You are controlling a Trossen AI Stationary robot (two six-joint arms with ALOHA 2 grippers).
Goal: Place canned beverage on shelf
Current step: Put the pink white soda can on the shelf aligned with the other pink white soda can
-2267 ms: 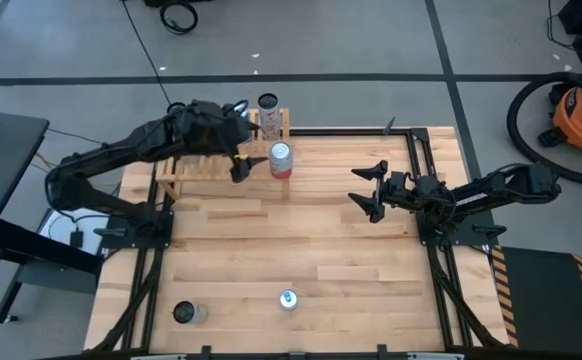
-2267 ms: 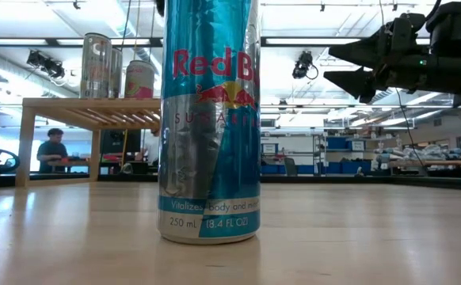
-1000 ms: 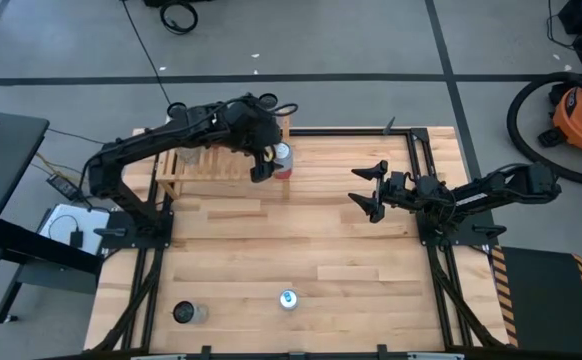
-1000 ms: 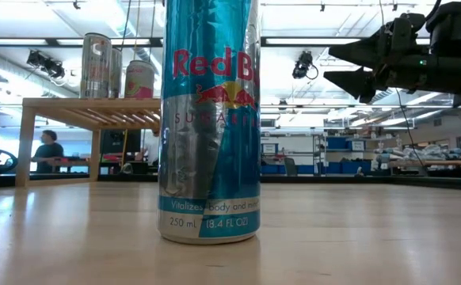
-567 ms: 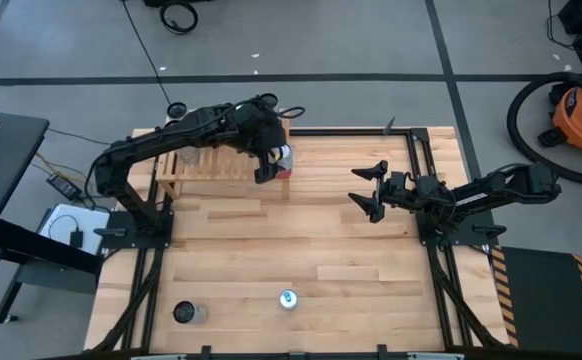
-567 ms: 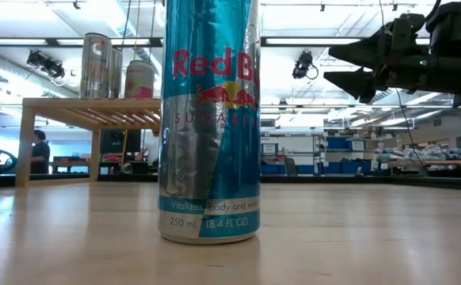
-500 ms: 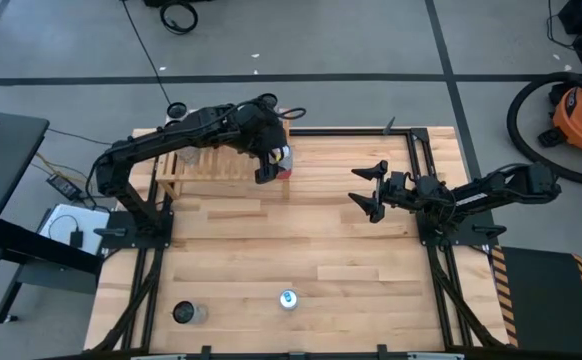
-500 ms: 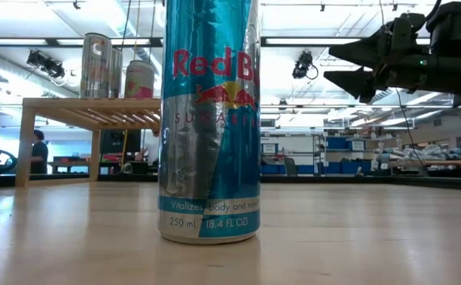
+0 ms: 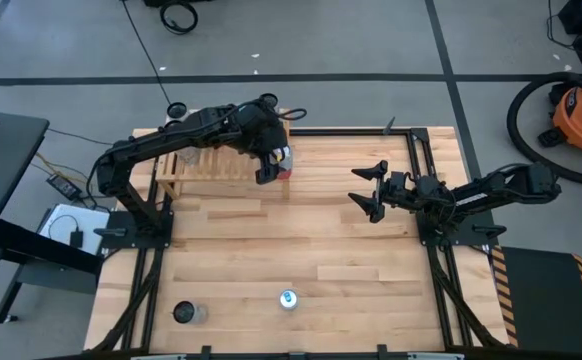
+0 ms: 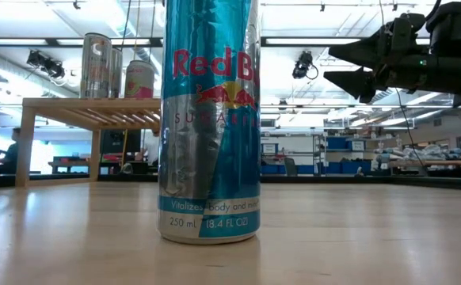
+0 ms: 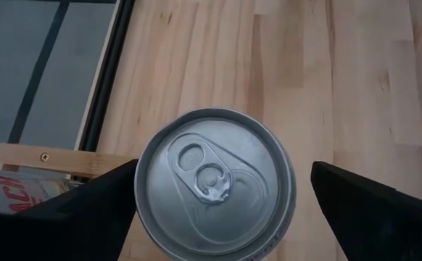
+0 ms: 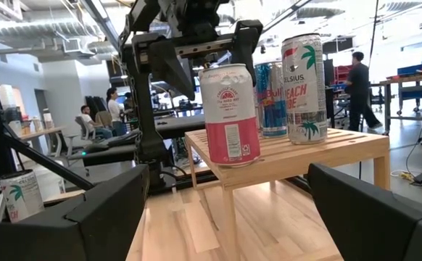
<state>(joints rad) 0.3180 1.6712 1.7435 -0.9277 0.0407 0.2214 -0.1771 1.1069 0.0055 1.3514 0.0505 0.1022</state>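
1. The shelf (image 9: 211,165) stood at the surface's (image 9: 301,240) far left corner, cans on it.
2. The left gripper (image 9: 274,160) hung over the pink can (image 12: 229,114) at the shelf's right end, fingers spread either side, seemingly not touching.
3. A blue can (image 9: 288,298) stood near the front edge.
4. The right gripper (image 9: 367,189) waited spread wide, well apart.
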